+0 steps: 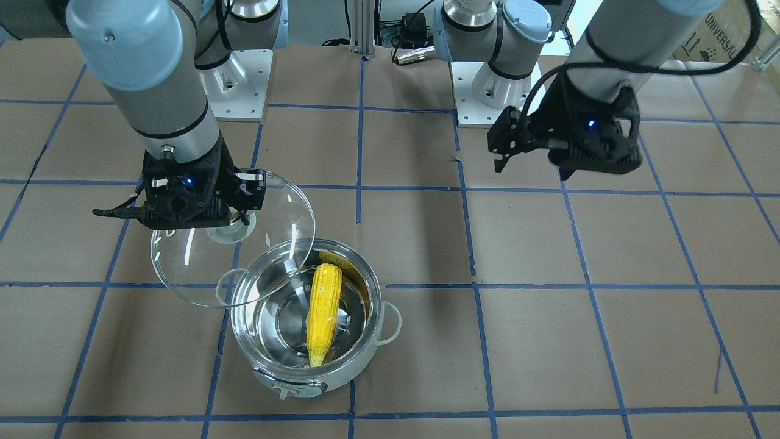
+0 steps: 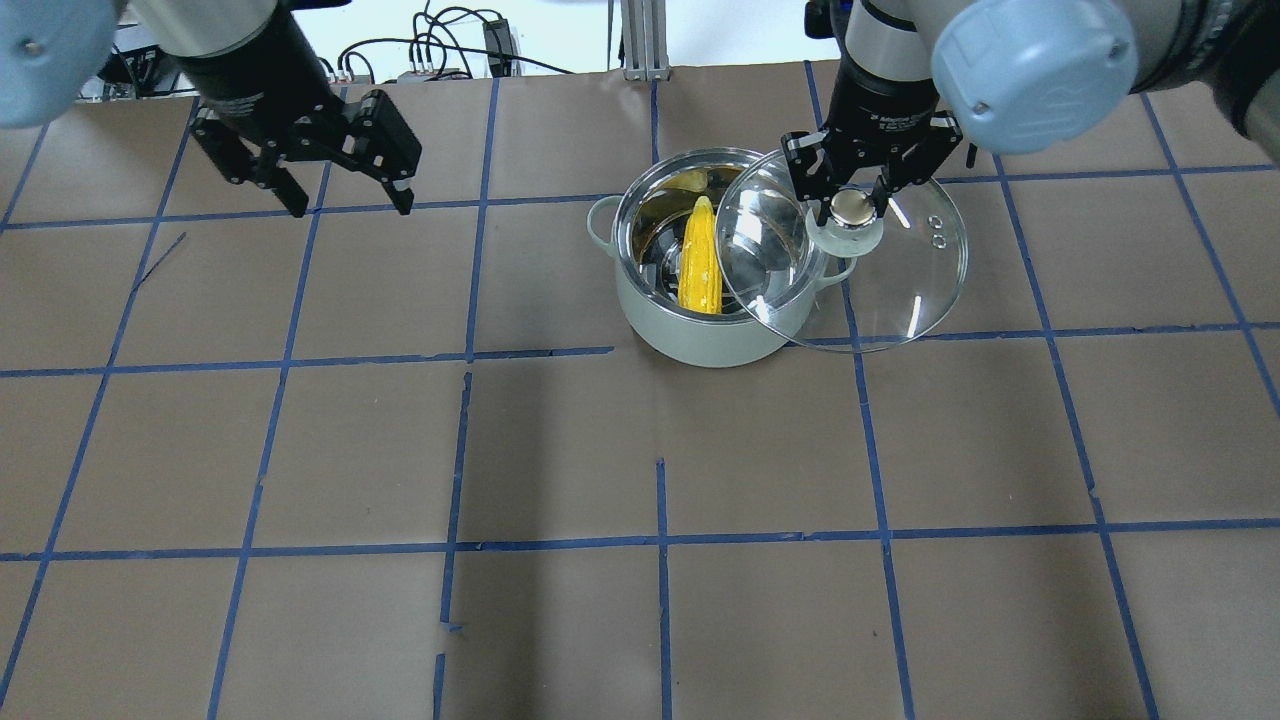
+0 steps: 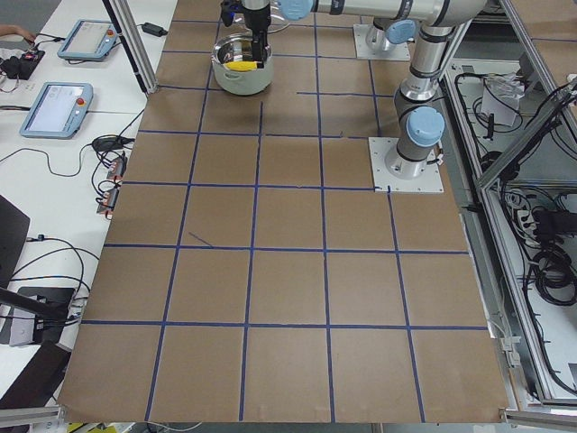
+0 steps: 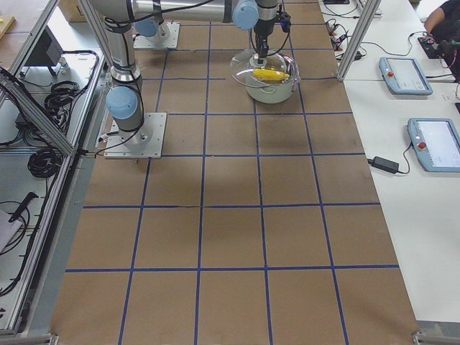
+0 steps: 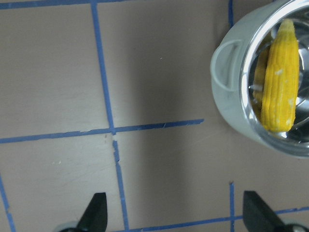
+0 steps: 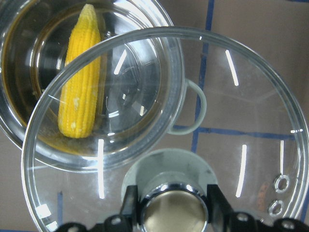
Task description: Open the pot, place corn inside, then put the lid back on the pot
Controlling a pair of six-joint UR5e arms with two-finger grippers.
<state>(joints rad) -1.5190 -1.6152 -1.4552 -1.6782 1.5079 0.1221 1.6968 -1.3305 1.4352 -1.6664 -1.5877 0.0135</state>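
The pot [image 2: 690, 335] stands on the table, mint-white outside and shiny steel inside, and shows in the front view [image 1: 365, 360] too. The yellow corn [image 2: 701, 256] lies inside it, also seen in the front view [image 1: 323, 317] and the left wrist view [image 5: 280, 94]. My right gripper [image 2: 850, 200] is shut on the knob of the clear glass lid [image 2: 900, 290] and holds it above the pot's right side, overlapping the rim. The right wrist view shows the knob [image 6: 170, 195] between the fingers and the corn [image 6: 81, 96] through the glass. My left gripper [image 2: 345, 205] is open and empty, far left of the pot.
The table is brown paper with a blue tape grid [image 2: 470, 355]. Both arm bases [image 1: 487, 91] stand at the robot's side of the table. Tablets and cables [image 3: 59, 104] lie on the side bench beyond the table's edge.
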